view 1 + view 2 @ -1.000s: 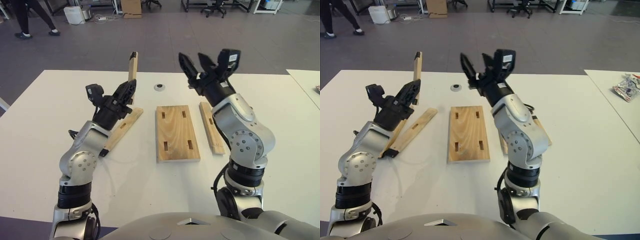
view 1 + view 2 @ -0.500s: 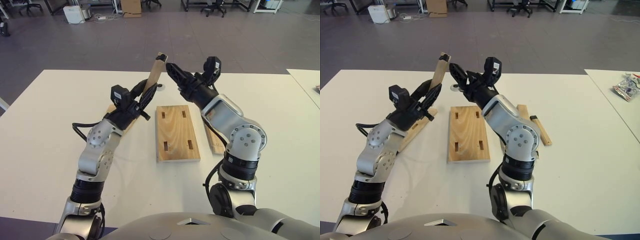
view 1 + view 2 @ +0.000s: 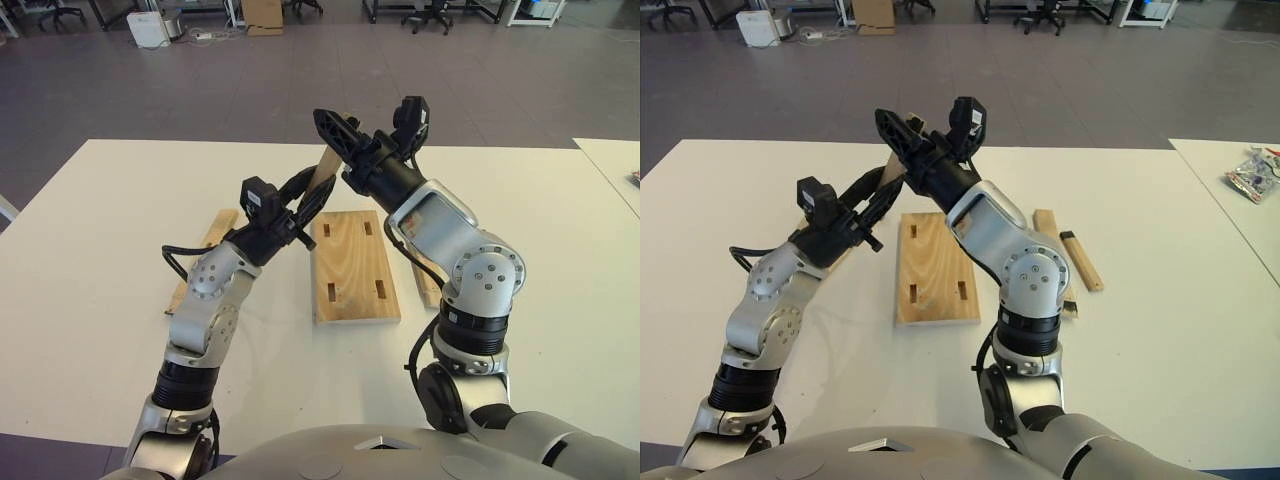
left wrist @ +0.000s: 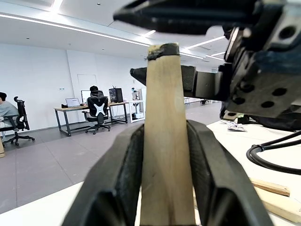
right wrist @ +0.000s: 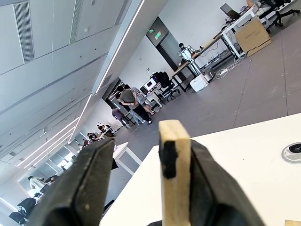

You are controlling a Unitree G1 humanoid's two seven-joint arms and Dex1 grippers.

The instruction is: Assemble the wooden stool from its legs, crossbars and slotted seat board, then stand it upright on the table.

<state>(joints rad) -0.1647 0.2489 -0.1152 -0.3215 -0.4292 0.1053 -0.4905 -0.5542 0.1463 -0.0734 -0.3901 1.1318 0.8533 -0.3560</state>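
Observation:
My left gripper (image 3: 311, 196) is shut on a wooden leg (image 3: 323, 172) and holds it tilted in the air over the table's far middle, above the seat board's back edge. The leg (image 4: 162, 141) sits between both fingers in the left wrist view. My right gripper (image 3: 333, 148) is open, its fingers straddling the leg's top end (image 5: 174, 165), with a gap on one side. The slotted seat board (image 3: 355, 265) lies flat at the centre. A second leg (image 3: 222, 225) lies on the table to its left. Two wooden pieces (image 3: 1082, 262) lie to its right, partly behind my right arm.
The white table (image 3: 80, 250) has bare room at the front and along both sides. A round grommet (image 5: 294, 151) is set in the tabletop near the far edge. A small packet (image 3: 1252, 175) lies on a separate table at the right.
My left gripper has carried the leg right, from beside the left leg towards the centre. My right gripper has swung left and now straddles the leg's top end.

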